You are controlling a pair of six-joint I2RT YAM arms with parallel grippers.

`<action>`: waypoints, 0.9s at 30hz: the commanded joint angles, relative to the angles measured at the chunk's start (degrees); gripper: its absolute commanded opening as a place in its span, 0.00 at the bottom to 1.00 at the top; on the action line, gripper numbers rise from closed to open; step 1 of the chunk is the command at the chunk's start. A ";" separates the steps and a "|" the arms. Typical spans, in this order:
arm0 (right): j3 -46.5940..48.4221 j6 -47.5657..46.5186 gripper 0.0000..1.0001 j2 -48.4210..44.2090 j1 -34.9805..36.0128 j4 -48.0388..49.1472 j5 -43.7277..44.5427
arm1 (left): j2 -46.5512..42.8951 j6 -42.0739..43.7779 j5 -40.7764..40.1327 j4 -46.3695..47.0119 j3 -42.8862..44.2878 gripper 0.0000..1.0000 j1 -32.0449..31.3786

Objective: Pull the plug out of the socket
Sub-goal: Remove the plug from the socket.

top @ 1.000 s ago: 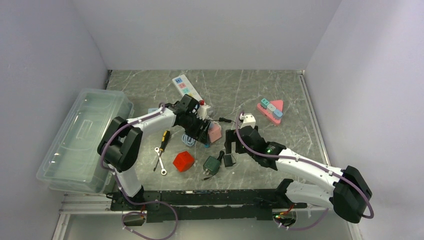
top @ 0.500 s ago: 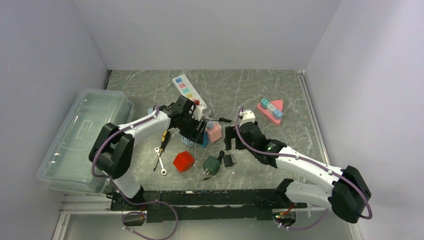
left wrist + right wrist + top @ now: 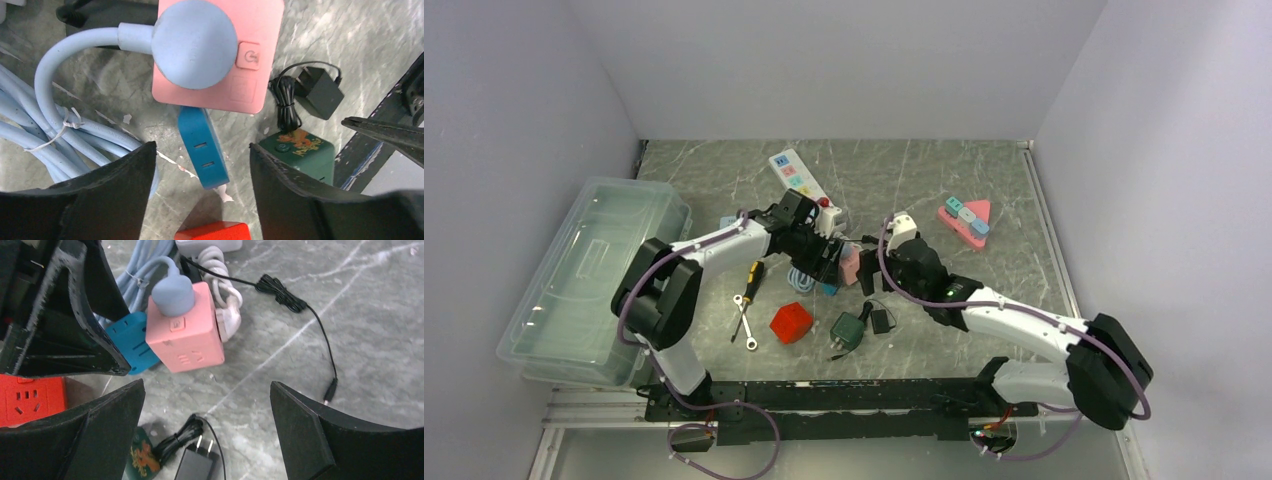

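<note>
A pink cube socket (image 3: 852, 264) lies mid-table with a round light-blue plug (image 3: 194, 44) seated in its top face and a blue adapter (image 3: 202, 147) stuck in its side. My left gripper (image 3: 822, 262) is open just left of the socket; in the left wrist view (image 3: 200, 160) its jaws straddle the blue adapter without touching it. My right gripper (image 3: 874, 272) is open just right of the socket; in the right wrist view (image 3: 207, 390) the socket (image 3: 185, 332) and plug (image 3: 171, 292) lie ahead of the jaws, apart from them.
The plug's light-blue cable (image 3: 45, 135) coils left of the socket. A red cube socket (image 3: 791, 322), green adapter (image 3: 847, 330) and black adapter (image 3: 882, 320) lie nearer. A white power strip (image 3: 796, 175), pink triangular socket (image 3: 965, 220), clear bin (image 3: 589, 280), screwdriver (image 3: 752, 275) and wrench (image 3: 744, 325) surround.
My right gripper has moved left and away from me, closing in on the pink socket. My left gripper has shifted slightly beside the socket. Both stayed open.
</note>
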 commanded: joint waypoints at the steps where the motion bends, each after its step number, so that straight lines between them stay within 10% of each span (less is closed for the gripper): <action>1: -0.29 -2.87 1.00 4.05 -1.01 13.63 -4.18 | -0.04 -0.27 0.35 -0.96 1.56 0.67 0.15; 17: -4.30 -6.06 0.98 12.81 -2.41 31.59 -9.79 | 1.69 -1.41 4.72 -1.81 2.82 0.10 1.55; 27: -1.33 -10.06 0.99 14.02 -1.95 25.69 -12.58 | 1.32 1.45 5.49 -4.39 4.96 0.00 3.37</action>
